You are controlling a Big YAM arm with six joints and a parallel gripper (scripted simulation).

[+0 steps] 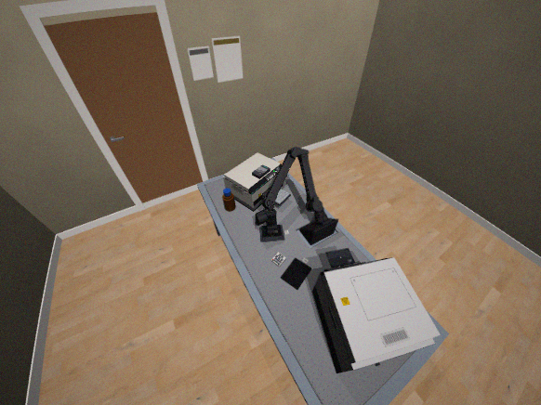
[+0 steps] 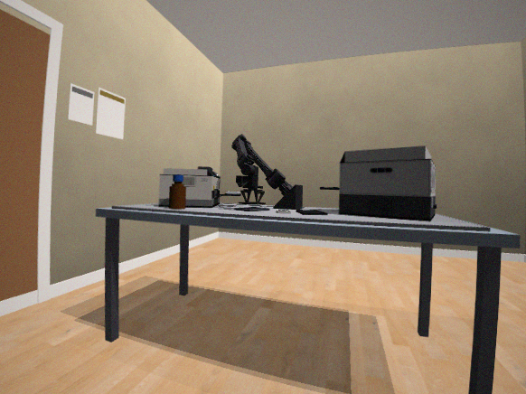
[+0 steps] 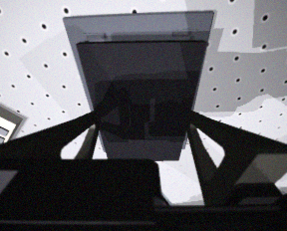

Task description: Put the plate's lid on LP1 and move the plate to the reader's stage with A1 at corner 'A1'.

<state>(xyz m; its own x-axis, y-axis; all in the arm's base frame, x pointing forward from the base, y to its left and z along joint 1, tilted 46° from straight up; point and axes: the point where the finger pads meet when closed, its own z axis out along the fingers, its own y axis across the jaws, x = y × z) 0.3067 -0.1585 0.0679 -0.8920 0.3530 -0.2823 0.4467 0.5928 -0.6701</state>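
Observation:
My gripper (image 1: 271, 231) (image 2: 252, 201) (image 3: 143, 115) points down and is shut on the lid, a dark see-through sheet (image 3: 142, 62) between its fingers. The lid hangs level, a little above a dark flat nest (image 3: 142, 25) (image 2: 254, 209) on the deck. In the wrist view the nest's far edge shows beyond the lid and looks slightly turned against it. No bench name is readable. The pale plate (image 1: 282, 197) (image 2: 232, 193) is on the dispenser's stage. The reader's dark stage (image 1: 340, 256) (image 2: 329, 188) sticks out from the reader (image 1: 376, 297) (image 2: 384, 181).
The brown bottle (image 1: 229, 202) (image 2: 177, 197) with a blue cap stands upright beside the dispenser (image 1: 246, 176) (image 2: 190, 187). A second black nest (image 1: 296, 274) (image 2: 312, 211) and a small patterned card (image 1: 278, 258) lie between the arm and the reader.

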